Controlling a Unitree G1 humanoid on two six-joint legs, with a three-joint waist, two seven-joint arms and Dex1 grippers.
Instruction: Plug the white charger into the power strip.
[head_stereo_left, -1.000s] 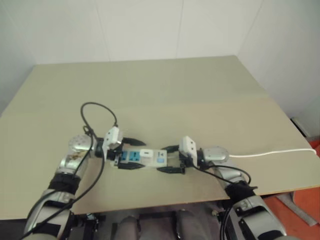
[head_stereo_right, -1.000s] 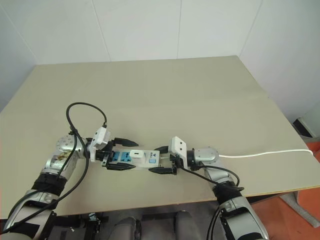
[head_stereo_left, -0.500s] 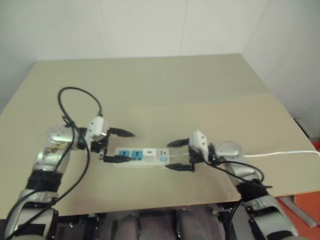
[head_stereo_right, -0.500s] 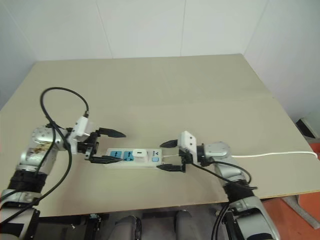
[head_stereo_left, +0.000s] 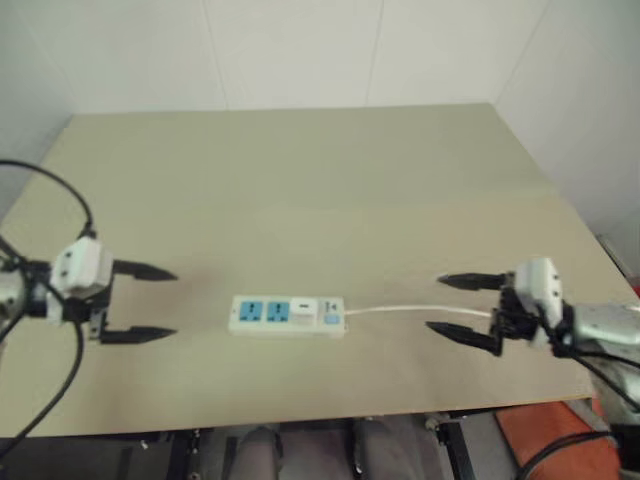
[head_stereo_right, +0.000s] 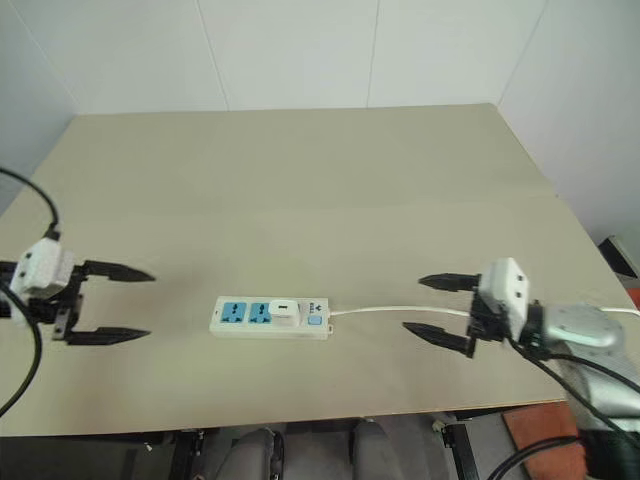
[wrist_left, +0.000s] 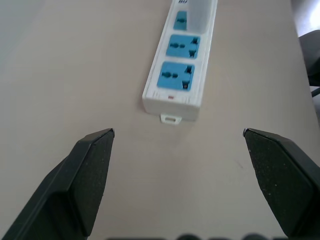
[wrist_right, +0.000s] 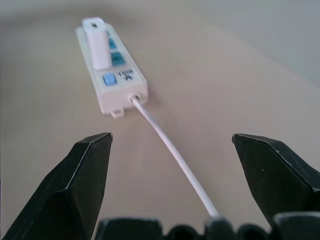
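I see the small white rounded charger block (head_stereo_right: 284, 313) seated in the long white blue-socketed power strip (head_stereo_right: 269, 318) mid-table. L gripper (head_stereo_right: 115, 304) & R gripper (head_stereo_right: 434, 306) both spread wide, empty, well apart from it.

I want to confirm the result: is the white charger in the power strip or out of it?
In. The white charger stands upright in the power strip, in the socket nearest the switch.
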